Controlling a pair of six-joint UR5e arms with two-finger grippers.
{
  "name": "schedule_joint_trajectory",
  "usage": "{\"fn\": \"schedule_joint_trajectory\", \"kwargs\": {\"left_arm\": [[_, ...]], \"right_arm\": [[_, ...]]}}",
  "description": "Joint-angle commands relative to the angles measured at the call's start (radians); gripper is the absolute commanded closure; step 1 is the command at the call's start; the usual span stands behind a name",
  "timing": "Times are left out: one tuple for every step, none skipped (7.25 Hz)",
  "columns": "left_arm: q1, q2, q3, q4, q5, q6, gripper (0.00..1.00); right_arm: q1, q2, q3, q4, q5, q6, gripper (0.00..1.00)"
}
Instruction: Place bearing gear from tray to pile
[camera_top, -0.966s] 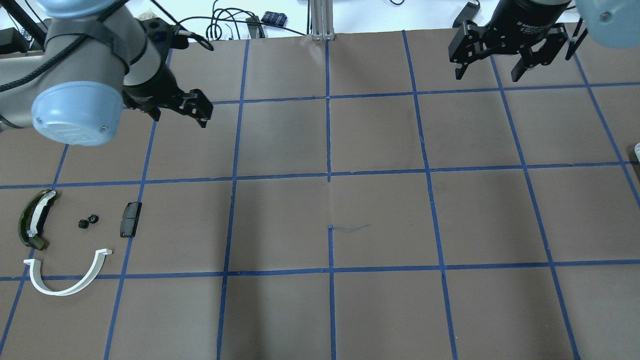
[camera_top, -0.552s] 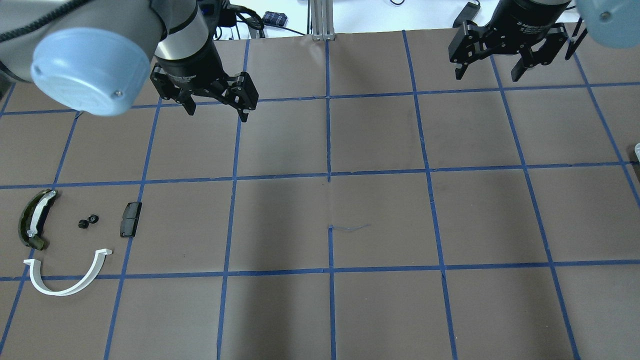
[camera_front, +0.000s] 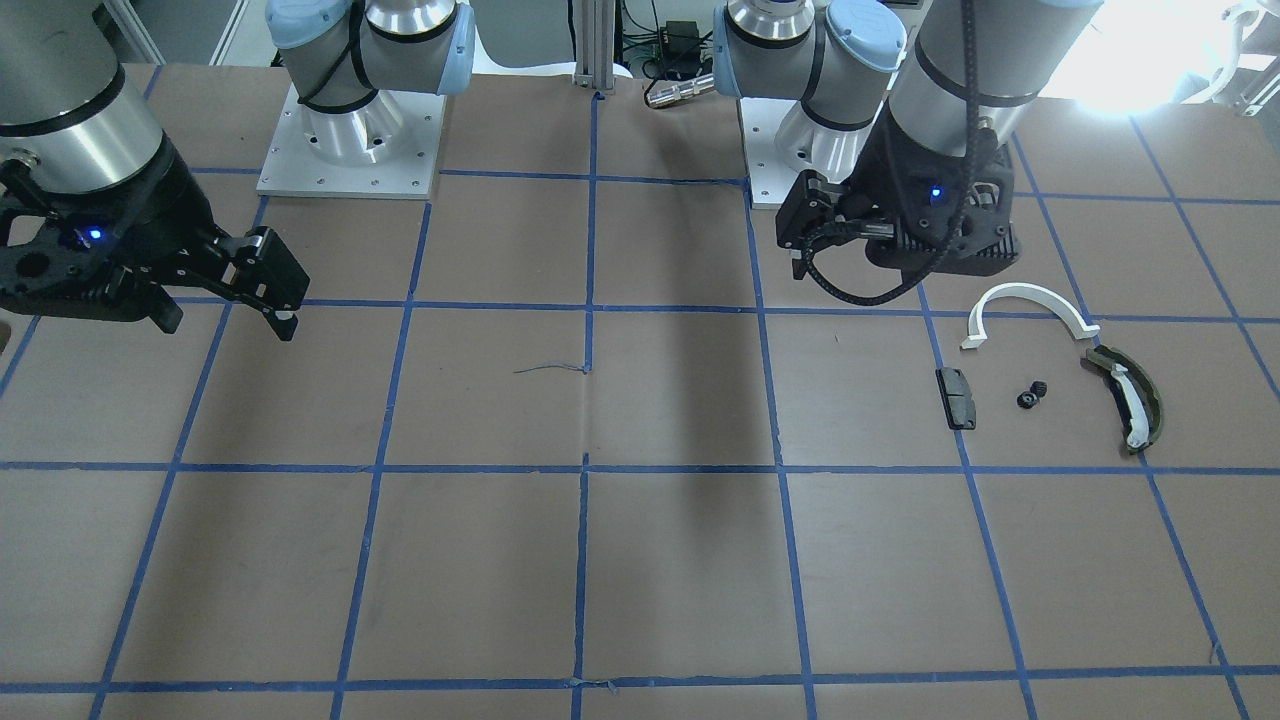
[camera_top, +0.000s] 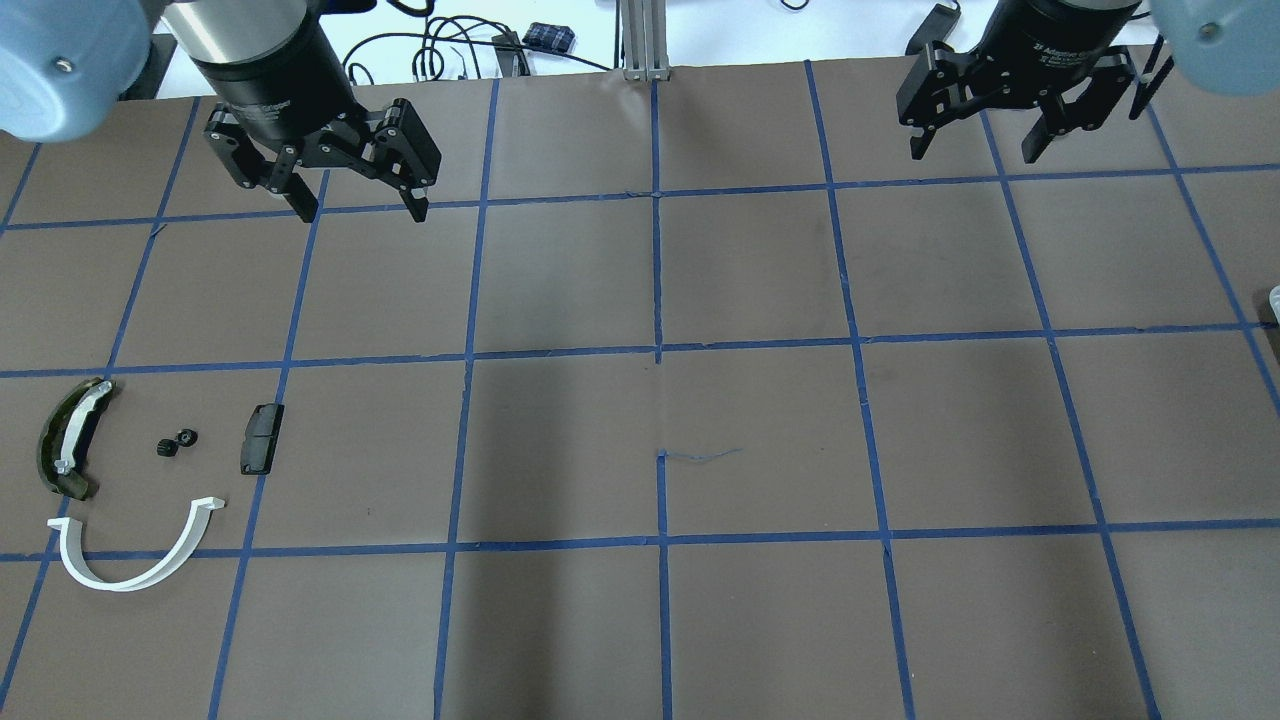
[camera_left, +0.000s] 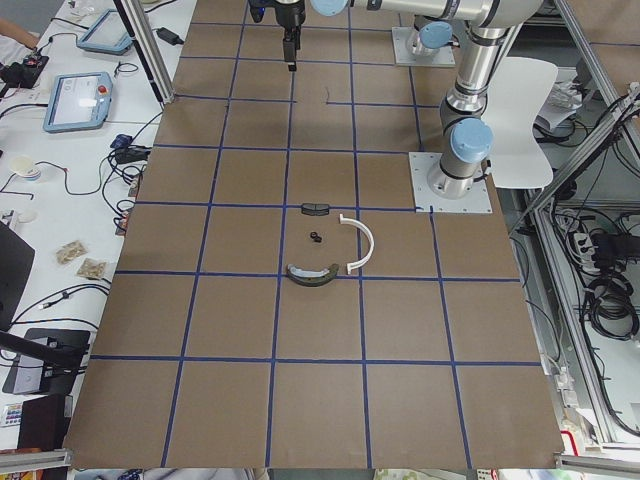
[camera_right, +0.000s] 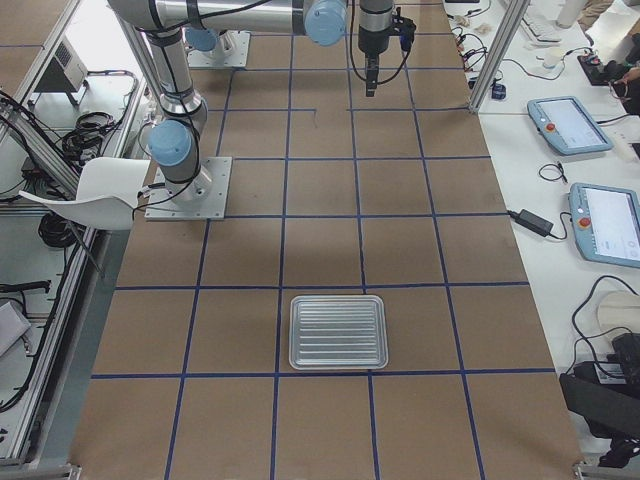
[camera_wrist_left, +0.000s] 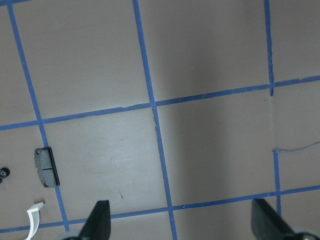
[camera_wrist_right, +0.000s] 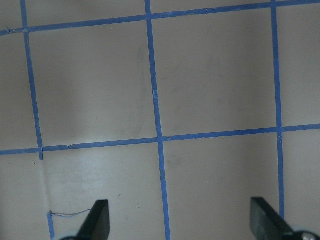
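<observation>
The pile lies at the table's left in the overhead view: a white half-ring arc (camera_top: 135, 560), an olive-green curved piece (camera_top: 68, 438), a black block (camera_top: 261, 438), and between them two small black bearing gears (camera_top: 176, 442). The ribbed metal tray (camera_right: 338, 331) shows only in the exterior right view and looks empty. My left gripper (camera_top: 358, 205) is open and empty, high over the far left squares, well away from the pile. My right gripper (camera_top: 975, 150) is open and empty at the far right. The left wrist view shows the block (camera_wrist_left: 46, 167).
The brown table is marked with a blue tape grid (camera_top: 657, 350). Cables and a metal post (camera_top: 640, 40) lie beyond the far edge. A loose blue thread (camera_top: 700, 455) lies near the middle. Both arm bases (camera_front: 345, 150) stand at the robot's side.
My left arm has swung up and back toward the far edge, its gripper turning to hang square over the far left squares, still open. The right arm and the pile have not moved.
</observation>
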Motion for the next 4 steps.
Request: {"fn": "schedule_joint_trajectory", "kwargs": {"left_arm": [[-0.038,0.025,-0.007,0.0,0.023,-0.066,0.0],[-0.078,0.027,-0.004,0.002,0.036,-0.071,0.0],[-0.09,0.03,-0.016,0.012,0.042,-0.057,0.0],[-0.089,0.032,-0.019,0.015,0.042,-0.057,0.0]], "right_arm": [[0.0,0.0,0.0,0.0,0.0,0.0,0.0],[0.0,0.0,0.0,0.0,0.0,0.0,0.0],[0.0,0.0,0.0,0.0,0.0,0.0,0.0],[0.0,0.0,0.0,-0.002,0.0,0.0,0.0]]}}
